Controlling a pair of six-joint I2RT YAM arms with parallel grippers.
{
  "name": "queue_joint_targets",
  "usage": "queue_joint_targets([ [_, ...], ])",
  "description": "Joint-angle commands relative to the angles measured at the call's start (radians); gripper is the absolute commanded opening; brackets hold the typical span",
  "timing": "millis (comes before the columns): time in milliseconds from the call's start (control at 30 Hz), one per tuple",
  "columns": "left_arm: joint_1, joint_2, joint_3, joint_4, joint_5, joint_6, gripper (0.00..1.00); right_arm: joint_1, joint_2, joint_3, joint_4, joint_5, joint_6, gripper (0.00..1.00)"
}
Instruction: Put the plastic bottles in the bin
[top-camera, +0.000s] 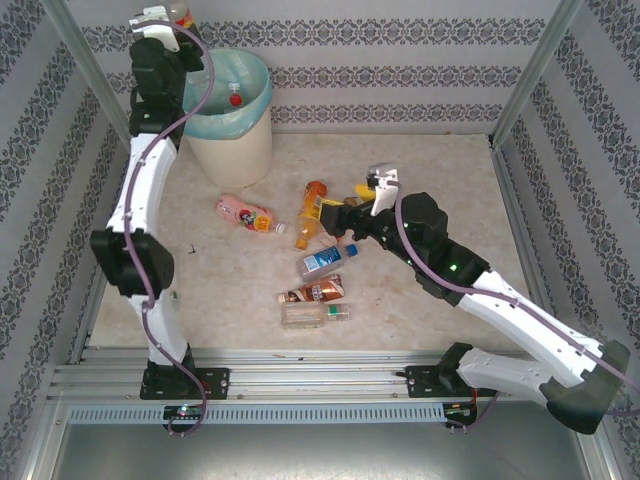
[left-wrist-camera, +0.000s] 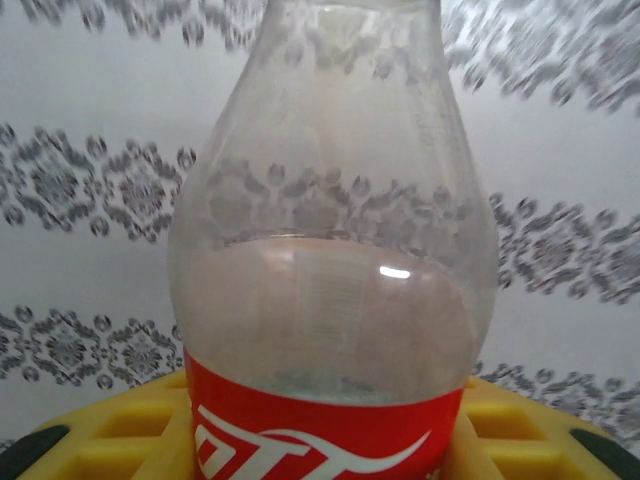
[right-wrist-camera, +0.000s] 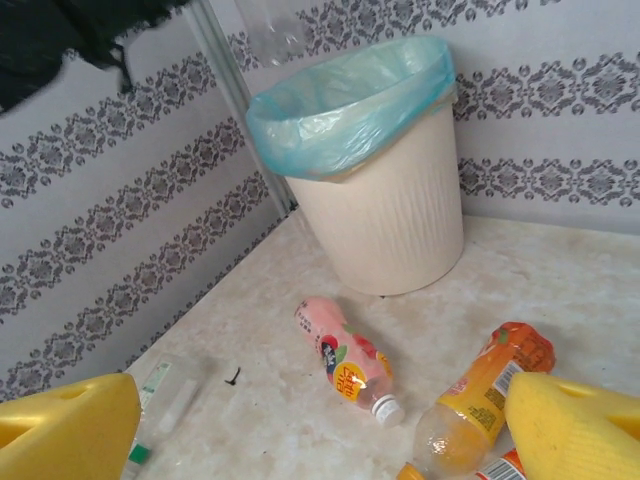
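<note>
My left gripper pinches a clear red-label bottle across the label. The yellow fingers press in from both sides, with the jaws partway closed to the bottle's width. The bottle stands upright in the grip and its cap is out of frame in the wrist view. From above, that arm reaches high. It holds the bottle up at the back-left of the bin, above rim height (directly over the opening or not, I cannot tell). Inside the bin a red-capped bottle lies on the turquoise liner.

My right gripper is spread wide, holding nothing and touching nothing I can see. It hovers over the table, well to the right of the bin and nearer the arm bases.

Bottles on the table, all on their sides:
- The pink bottle is the closest to the bin, just in front of it, cap pointing away from the bin.
- The orange bottle is further right of the bin, just beside my right gripper's fingers.
- The blue-labelled bottle, the brown bottle and the clear bottle each lie a step farther from the bin toward the near edge.
- One more lies partly under my right gripper, too hidden to name.
</note>
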Motion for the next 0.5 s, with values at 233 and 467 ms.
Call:
queue_joint_targets([
  [233,0.01,0.205,0.288,-0.126,0.024,-0.026,0.5,-0.007,-0.02,-0.038,-0.012,0.044,0.04,0.94],
  [467,0.009,0.18,0.297,-0.161,-0.022,-0.014,0.69,-0.003,0.021,-0.012,-0.01,0.021,0.038,0.95],
])
